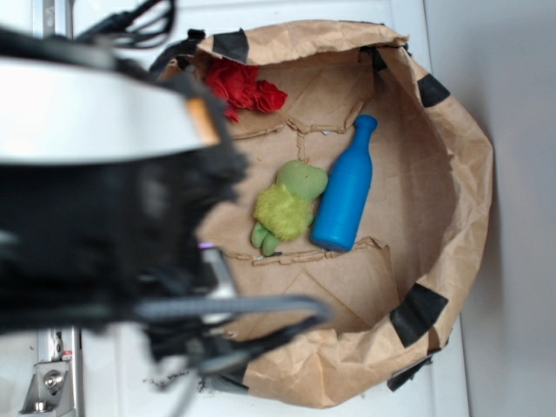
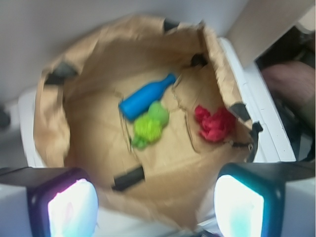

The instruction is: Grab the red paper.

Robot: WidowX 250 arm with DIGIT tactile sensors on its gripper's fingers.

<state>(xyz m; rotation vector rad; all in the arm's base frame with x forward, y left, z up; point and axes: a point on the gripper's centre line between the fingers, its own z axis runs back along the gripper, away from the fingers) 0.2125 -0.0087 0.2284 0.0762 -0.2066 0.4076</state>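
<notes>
Two fingers (image 2: 64, 207) are sitting spread, gripping nothing, high above the paper bag (image 2: 54, 123). Red paper (image 2: 215, 123) is lying at the bag's right wall, so descending risks snagging the rim or grabbing the green plush (image 2: 148, 126).

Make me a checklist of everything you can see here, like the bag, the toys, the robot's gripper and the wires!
Surface: brown paper bag rolled open, patched with black tape, standing on a white surface.
Job's things: red paper, a crumpled wad on the bag floor near the bag's wall, untouched.
Clutter: green plush toy and blue bottle, lying side by side in the middle, touching; apart from the red paper.
Gripper: gripper open, above the bag's near edge, holding nothing.
Cables: black cables by the arm, blurred.
Surroundings: pale wall behind the bag; a dark opening at the right of the wrist view, too blurred to tell.
</notes>
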